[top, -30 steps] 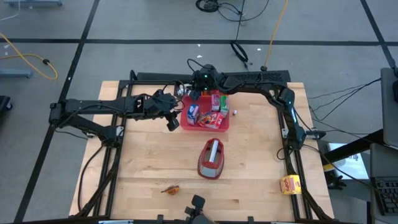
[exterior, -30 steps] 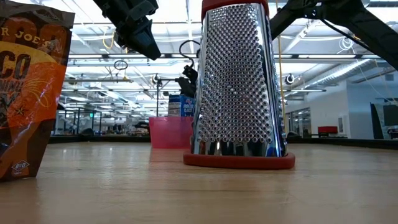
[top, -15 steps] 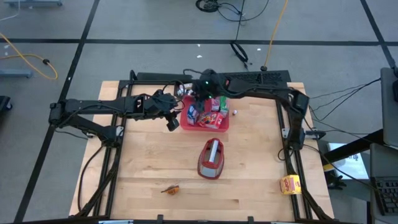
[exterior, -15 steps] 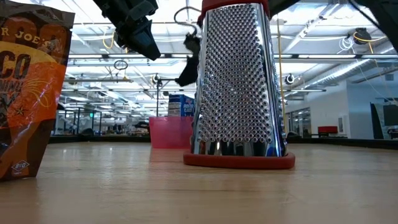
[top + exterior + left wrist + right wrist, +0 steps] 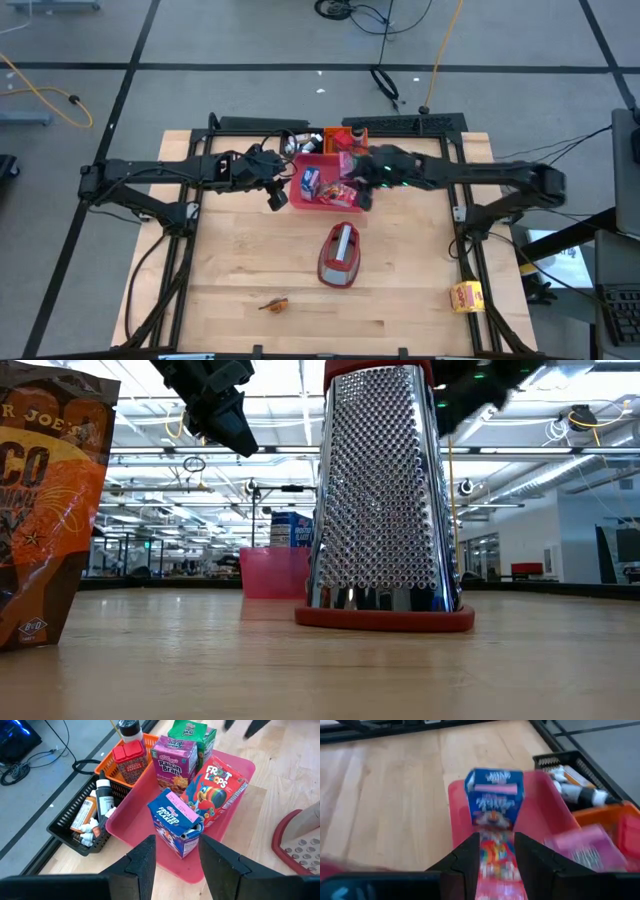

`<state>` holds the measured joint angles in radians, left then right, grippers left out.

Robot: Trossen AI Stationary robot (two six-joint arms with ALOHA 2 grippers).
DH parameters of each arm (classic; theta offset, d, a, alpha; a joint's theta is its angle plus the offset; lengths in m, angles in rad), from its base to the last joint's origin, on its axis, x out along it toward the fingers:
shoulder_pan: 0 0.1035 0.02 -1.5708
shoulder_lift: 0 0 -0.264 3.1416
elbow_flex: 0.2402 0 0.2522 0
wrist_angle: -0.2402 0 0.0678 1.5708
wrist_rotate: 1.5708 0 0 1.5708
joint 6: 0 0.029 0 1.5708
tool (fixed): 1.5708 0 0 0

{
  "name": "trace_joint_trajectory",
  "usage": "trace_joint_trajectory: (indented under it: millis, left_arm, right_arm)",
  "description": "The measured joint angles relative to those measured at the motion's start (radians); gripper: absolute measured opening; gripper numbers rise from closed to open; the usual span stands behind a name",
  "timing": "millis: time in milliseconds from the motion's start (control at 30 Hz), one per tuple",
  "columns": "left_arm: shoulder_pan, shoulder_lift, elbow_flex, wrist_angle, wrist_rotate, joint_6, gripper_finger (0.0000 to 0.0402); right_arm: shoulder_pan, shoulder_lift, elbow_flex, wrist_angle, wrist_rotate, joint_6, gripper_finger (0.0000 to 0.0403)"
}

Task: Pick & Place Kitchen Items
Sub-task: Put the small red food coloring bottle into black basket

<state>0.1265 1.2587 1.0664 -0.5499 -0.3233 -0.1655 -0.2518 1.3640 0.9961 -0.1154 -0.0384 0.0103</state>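
Note:
A pink tray [image 5: 330, 205] stands far of centre. It holds a blue carton [image 5: 177, 822], a red carton [image 5: 217, 790], a pink-purple carton [image 5: 175, 762] and a green carton [image 5: 190, 732], all but the red one standing on their bases. My left gripper [image 5: 277, 195] hovers open at the tray's left edge, and its fingers [image 5: 145, 862] point at the blue carton. My right gripper [image 5: 355, 190] hangs open above the tray, reaching in from the table's right. In its wrist view [image 5: 497, 855] the red carton [image 5: 492, 850] lies below and the blue carton [image 5: 493, 795] ahead. A small orange-brown piece [image 5: 273, 303] lies near the near edge.
A dark-red and grey grater [image 5: 341, 255] stands just near of the tray, and it fills the low view [image 5: 380, 500]. An orange basket [image 5: 125, 770] and a black basket of bottles [image 5: 80, 825] sit at the far edge. A yellow packet [image 5: 466, 296] lies at the near right.
My right arm has swung from the far edge round to the table's right. Its gripper has moved from the tray's far left corner toward the right and near, over the cartons. The orange basket behind the tray now shows. The cartons have stayed in place.

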Motion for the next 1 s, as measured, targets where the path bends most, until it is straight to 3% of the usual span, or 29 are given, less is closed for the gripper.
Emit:
trace_joint_trajectory:
  millis: [167, 333, 633, 1000]
  left_arm:
    - [0.0, 0.0, 0.0, 0.001, 0.0, 0.0, 0.015]
    - [0.0, 0.0, 0.0, 0.002, 0.0, 0.0, 0.015]
    - [0.0, 0.0, 0.0, 0.006, 0.0, 0.0, 0.015]
    - [0.0, 0.0, 0.0, 0.007, 0.0, -0.001, 0.015]
  right_arm:
    - [0.005, -0.193, -0.214, 0.101, 0.043, 0.099, 0.0114]
    - [0.005, -0.297, -0.412, 0.219, 0.101, 0.159, 0.0114]
    - [-0.011, -0.311, -0.567, 0.284, 0.252, 0.162, 0.0114]
    - [-0.057, -0.31, -0.685, 0.389, 0.251, 0.24, 0.0114]
